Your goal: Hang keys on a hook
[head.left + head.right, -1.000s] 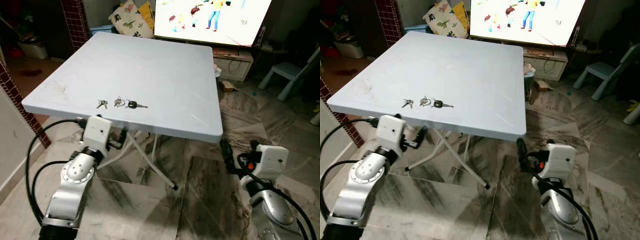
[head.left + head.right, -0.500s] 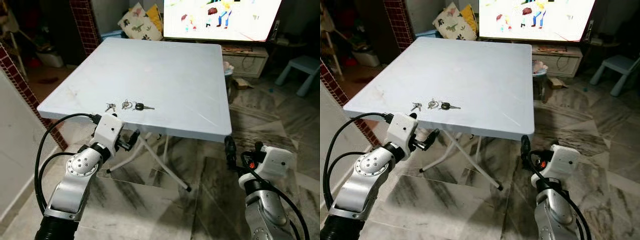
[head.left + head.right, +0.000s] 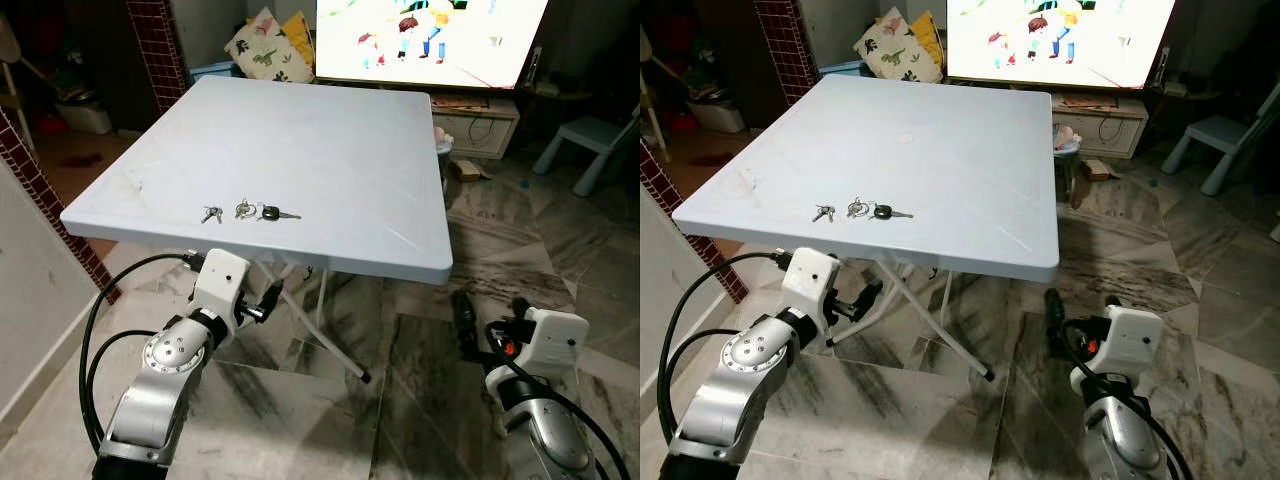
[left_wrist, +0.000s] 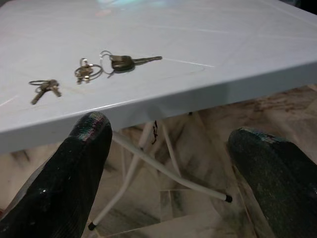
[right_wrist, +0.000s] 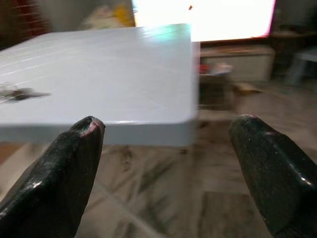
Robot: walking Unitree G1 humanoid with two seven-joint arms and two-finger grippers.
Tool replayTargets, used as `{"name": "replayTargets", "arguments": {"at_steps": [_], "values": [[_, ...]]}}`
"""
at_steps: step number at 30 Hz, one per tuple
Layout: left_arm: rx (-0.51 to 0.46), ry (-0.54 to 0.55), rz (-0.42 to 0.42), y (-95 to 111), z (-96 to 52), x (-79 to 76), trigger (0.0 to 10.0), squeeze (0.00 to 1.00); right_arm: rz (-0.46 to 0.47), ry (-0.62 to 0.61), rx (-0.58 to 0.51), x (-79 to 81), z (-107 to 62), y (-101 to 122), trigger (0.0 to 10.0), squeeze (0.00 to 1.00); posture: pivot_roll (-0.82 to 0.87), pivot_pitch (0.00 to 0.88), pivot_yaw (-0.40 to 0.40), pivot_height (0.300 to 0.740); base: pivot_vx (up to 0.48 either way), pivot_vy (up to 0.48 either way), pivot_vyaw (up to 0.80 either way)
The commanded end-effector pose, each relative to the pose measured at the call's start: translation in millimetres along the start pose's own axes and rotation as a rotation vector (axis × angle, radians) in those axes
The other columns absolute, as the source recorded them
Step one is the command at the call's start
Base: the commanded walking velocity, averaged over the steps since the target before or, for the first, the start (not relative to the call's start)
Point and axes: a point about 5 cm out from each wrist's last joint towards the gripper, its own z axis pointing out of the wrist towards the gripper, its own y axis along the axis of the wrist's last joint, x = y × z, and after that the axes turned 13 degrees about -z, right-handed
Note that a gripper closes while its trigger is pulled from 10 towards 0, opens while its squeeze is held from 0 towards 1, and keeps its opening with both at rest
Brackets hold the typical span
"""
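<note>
A bunch of keys (image 3: 250,211) lies near the front left edge of the white folding table (image 3: 330,130): a black-headed key (image 4: 123,62) on a ring, a small cluster, and a separate pair (image 4: 43,88). My left gripper (image 3: 262,302) is held slightly above table height, in front of the table's front edge near the keys, its fingers (image 4: 81,163) open and empty. Over the floor beyond the table's front right corner, my right gripper (image 3: 464,320) is open as well, fingers (image 5: 69,168) spread, pointing at the table edge.
A lit television (image 3: 430,40) stands behind the table on a low cabinet (image 3: 480,115). Cushions (image 3: 265,45) lie at the back left, a brick pillar (image 3: 155,45) and a light wall at left, a small blue chair (image 3: 590,150) at right. Marble floor (image 3: 400,360) and the table's white legs (image 3: 325,335) lie ahead.
The view has shifted as my body moved; the table sits slightly differently in frame. Both grippers stay slightly above table height in front of the table, open. The keys have not moved.
</note>
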Motion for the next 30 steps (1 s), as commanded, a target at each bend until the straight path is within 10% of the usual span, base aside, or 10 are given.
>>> {"name": "replayTargets", "arguments": {"at_steps": [1, 20, 21, 22, 23, 24, 30], "values": [[-0.026, 0.023, 0.006, 8, -3.5, 4.2, 10.0, 0.0, -0.003, 0.03, -0.028, -0.7, -1.7, 8, 10.0, 0.0, 0.08, 0.0, -0.026, 0.74, 0.0, 0.0, 0.0], [-0.007, 0.056, -0.007, 1, -19.1, 10.9, 10.0, 0.0, -0.233, 0.182, -0.075, -32.3, 4.7, 37, 10.0, 0.0, 0.08, 0.0, -0.054, 0.74, 0.0, 0.0, 0.0], [-0.012, 0.061, -0.012, 1, -19.2, 11.0, 10.0, 0.67, -0.233, 0.18, -0.077, -32.5, 5.8, 37, 10.0, 0.0, 0.08, 0.0, -0.054, 0.74, 0.0, 0.0, 0.0], [-0.018, 0.069, -0.018, 2, -19.6, 11.3, 10.0, 1.0, -0.228, 0.171, -0.078, -33.1, 6.6, 38, 10.0, 0.0, 0.08, 0.0, -0.061, 0.74, 0.0, 0.0, 0.0], [-0.022, 0.075, -0.022, 2, -20.0, 11.5, 10.0, 1.0, -0.225, 0.165, -0.079, -33.6, 7.2, 38, 10.0, 0.0, 0.08, 0.0, -0.061, 0.74, 0.0, 0.0, 0.0], [-0.051, 0.069, -0.055, 5, -22.7, 11.9, 10.0, 1.0, -0.217, 0.138, -0.077, -34.7, 7.4, 37, 10.0, 1.0, 0.08, 0.0, -0.066, 0.74, 0.0, 0.0, 0.0], [-0.133, 0.102, 0.006, 15, -25.5, 14.2, 10.0, 1.0, -0.15, 0.1, -0.062, -24.0, 3.3, 31, 10.0, 1.0, 0.08, 0.0, -0.065, 0.74, 0.0, 0.0, 0.0]]}}
